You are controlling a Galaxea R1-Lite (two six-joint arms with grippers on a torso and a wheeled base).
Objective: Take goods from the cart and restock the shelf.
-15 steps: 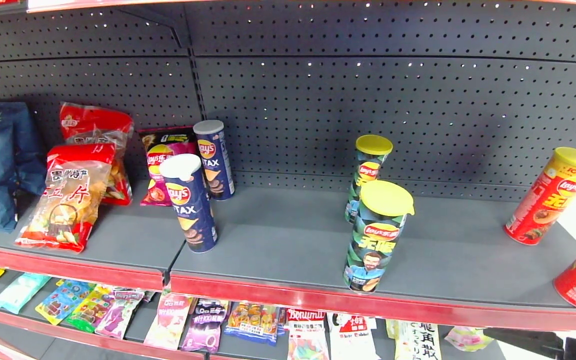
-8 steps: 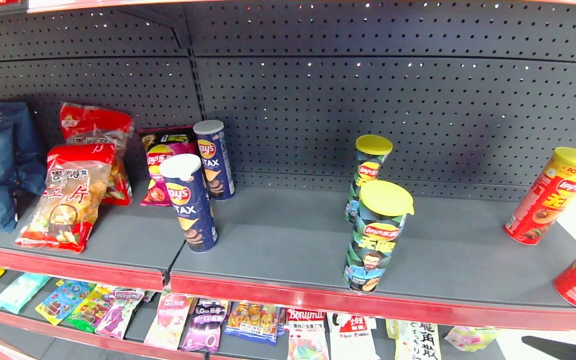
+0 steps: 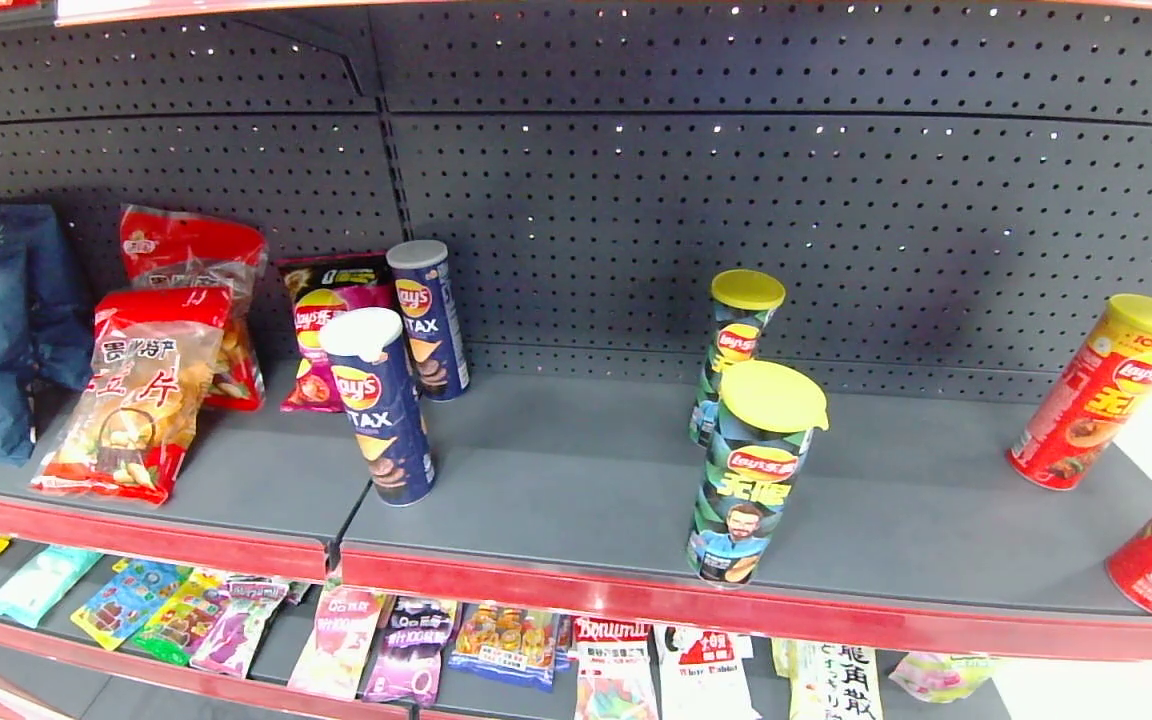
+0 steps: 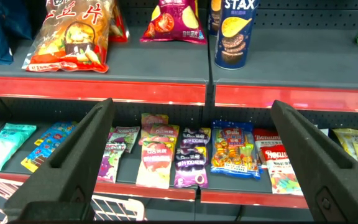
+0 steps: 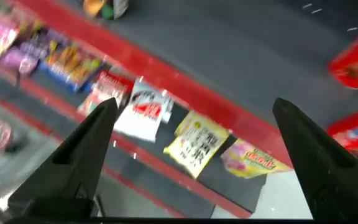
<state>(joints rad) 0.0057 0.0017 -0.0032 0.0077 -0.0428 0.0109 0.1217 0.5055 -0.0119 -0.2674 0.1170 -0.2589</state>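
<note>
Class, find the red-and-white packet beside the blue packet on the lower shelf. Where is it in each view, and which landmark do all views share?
Head view: red-and-white packet, low centre, right of the blue packet.
Left wrist view: red-and-white packet beside the blue packet.
Right wrist view: red-and-white packet between the blue packet and a white packet.
Shared landmark: the red front edge of the shelf above it.

The left pincer (image 4: pixel 192 104) is spread wide, its two dark fingers (image 4: pixel 73 155) set far apart with nothing between them. It is held level and points toward the far side. The right pincer (image 5: pixel 194 102) is spread just as wide and is also empty, its fingers (image 5: pixel 316 162) well apart. Its wrist is canted, so it faces downward at a slant.
</note>
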